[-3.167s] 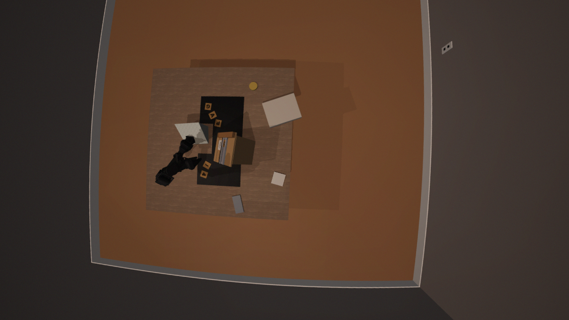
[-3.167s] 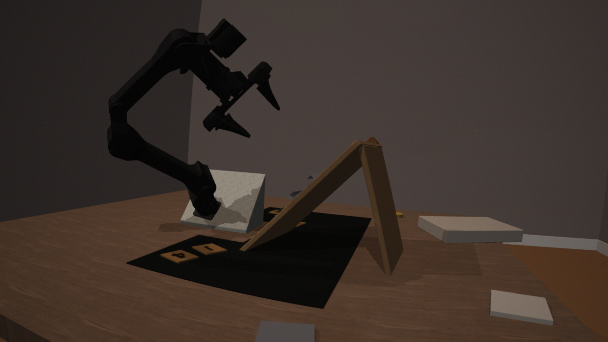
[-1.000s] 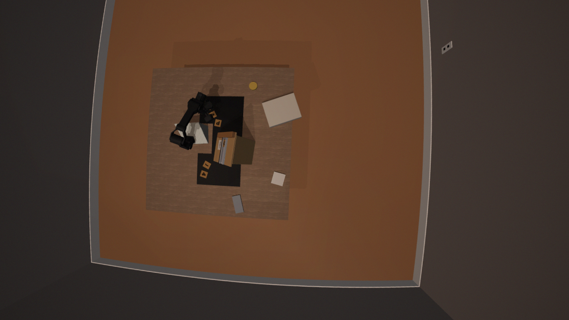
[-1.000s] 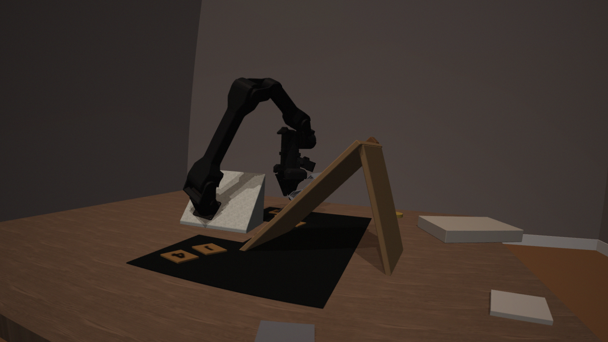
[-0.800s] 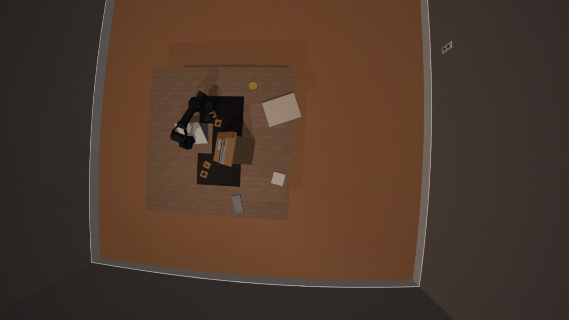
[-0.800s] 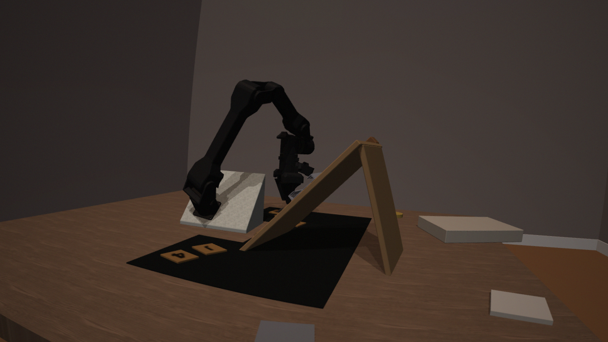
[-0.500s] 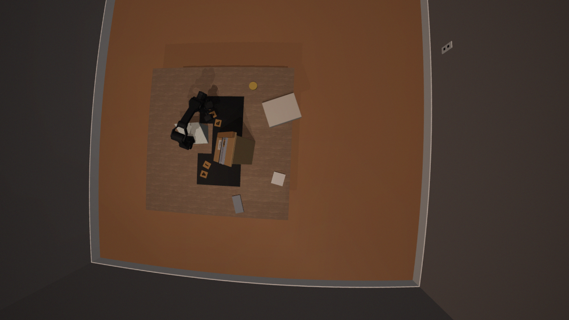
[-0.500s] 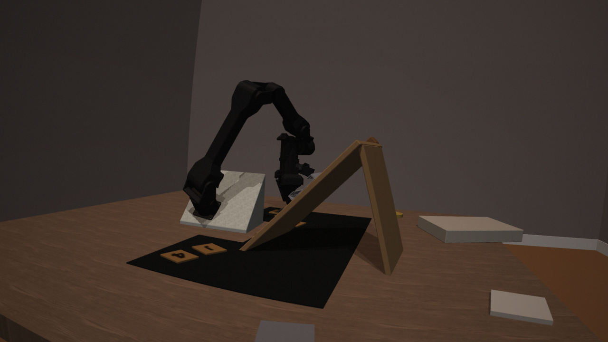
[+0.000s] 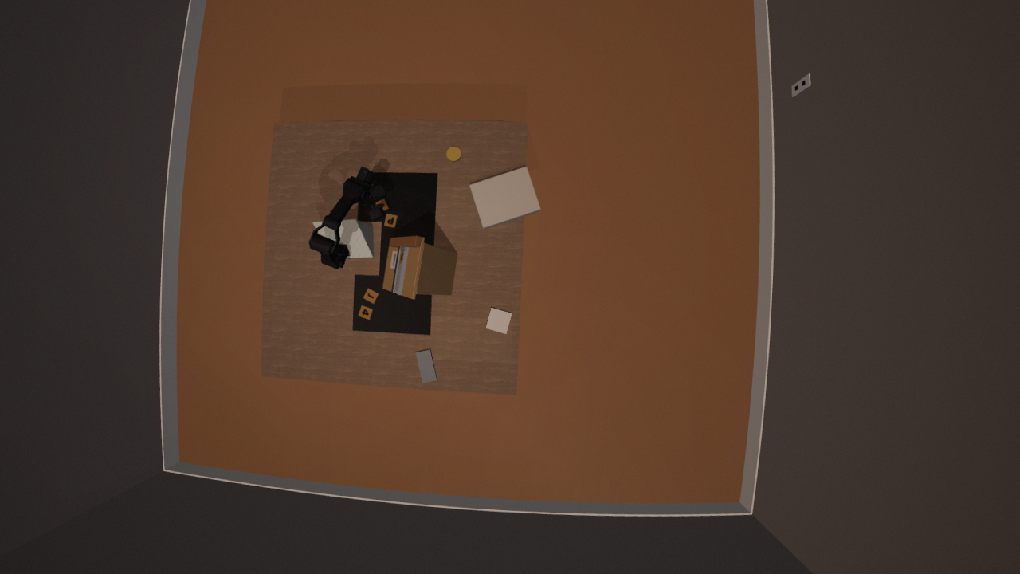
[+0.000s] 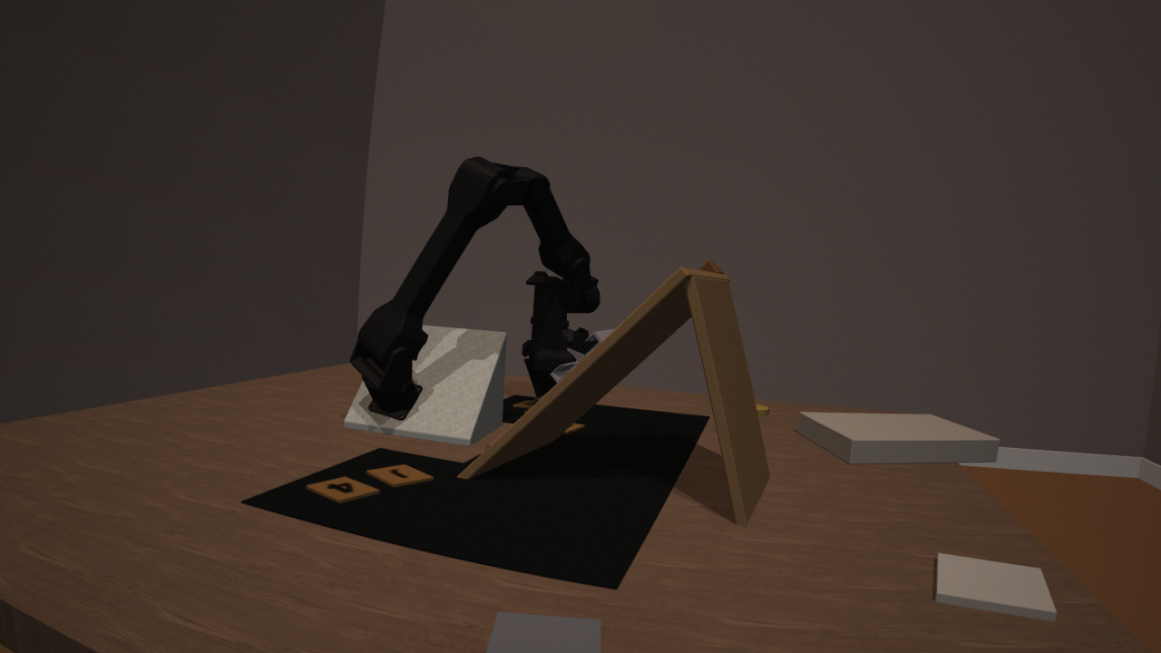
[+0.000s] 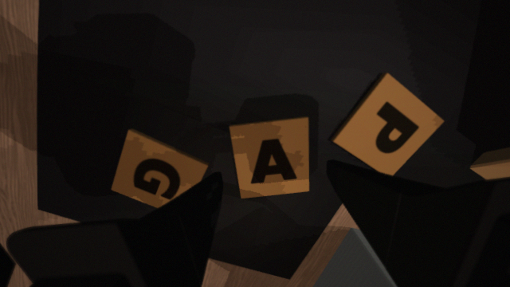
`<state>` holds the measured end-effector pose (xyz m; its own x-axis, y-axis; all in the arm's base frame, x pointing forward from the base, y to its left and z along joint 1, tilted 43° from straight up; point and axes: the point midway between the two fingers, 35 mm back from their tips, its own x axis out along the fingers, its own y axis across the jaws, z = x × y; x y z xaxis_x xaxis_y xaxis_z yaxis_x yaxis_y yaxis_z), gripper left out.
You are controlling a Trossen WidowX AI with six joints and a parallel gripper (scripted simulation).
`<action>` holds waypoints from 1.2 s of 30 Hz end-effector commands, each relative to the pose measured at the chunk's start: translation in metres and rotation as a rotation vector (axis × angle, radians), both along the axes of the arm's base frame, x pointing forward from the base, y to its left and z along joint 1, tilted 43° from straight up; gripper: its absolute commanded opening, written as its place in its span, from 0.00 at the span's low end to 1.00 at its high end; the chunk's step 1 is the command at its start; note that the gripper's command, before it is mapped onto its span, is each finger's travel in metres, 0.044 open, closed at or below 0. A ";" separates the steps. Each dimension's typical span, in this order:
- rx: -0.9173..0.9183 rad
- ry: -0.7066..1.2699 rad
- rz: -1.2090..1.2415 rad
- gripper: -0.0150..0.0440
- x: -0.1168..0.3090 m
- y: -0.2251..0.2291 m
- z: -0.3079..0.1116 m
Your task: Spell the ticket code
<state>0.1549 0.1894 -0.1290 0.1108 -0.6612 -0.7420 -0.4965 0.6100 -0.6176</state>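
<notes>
My gripper is open and empty, pointing down, with its fingertips either side of the A tile. The G tile lies left of it in the wrist view, partly behind a finger. The P tile lies to the right. A J tile and a 4 tile lie at the mat's other end. The leaning board bears the grey rail, with one tile inside, and the ticket; their print is too small to read.
The tiles lie on a black mat. A pale wedge block stands by the arm's base. A white box, yellow disc, white square and grey block lie farther out.
</notes>
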 end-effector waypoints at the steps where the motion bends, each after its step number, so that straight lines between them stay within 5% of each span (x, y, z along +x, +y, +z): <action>1: -0.001 0.001 0.007 0.83 0.001 -0.001 -0.001; 28: -0.001 0.000 0.007 0.83 0.003 -0.013 -0.014; 36: -0.001 0.000 0.007 0.71 0.003 -0.013 -0.014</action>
<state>0.1570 0.1760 -0.1431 0.1108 -0.6618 -0.7414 -0.4964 0.6094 -0.6182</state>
